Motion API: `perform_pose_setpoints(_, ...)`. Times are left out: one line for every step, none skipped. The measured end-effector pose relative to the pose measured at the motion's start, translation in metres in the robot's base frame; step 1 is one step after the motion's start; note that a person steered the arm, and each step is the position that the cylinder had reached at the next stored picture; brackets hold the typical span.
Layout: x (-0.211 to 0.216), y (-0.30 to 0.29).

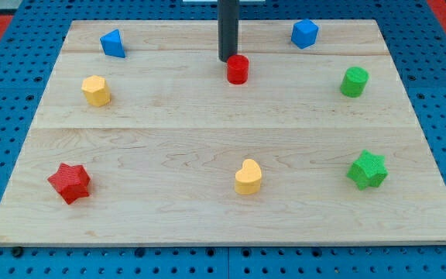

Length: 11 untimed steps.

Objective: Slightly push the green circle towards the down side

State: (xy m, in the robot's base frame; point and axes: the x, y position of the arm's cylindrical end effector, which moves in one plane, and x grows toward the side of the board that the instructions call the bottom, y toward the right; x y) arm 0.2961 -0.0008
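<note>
The green circle [355, 81] stands near the view's right edge of the wooden board [169, 139], in its upper part. My tip [228, 60] is at the view's top centre, far to the left of the green circle. It sits just up and left of a red circle [238, 69], touching or nearly touching it.
A blue block [304, 33] lies up and left of the green circle. A green star [367, 170] lies below it. A yellow heart [248, 177], a red star [70, 183], a yellow hexagon [96, 91] and a blue triangle [113, 43] lie elsewhere.
</note>
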Motion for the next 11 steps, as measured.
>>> perform_pose_setpoints(0.020, 0.023)
perform_pose_setpoints(0.038, 0.042)
perform_pose_setpoints(0.055, 0.064)
perform_pose_setpoints(0.048, 0.074)
perform_pose_setpoints(0.021, 0.103)
perform_pose_setpoints(0.017, 0.159)
perform_pose_setpoints(0.017, 0.204)
perform_pose_setpoints(0.027, 0.221)
perform_pose_setpoints(0.040, 0.211)
perform_pose_setpoints(0.040, 0.196)
perform_pose_setpoints(0.056, 0.200)
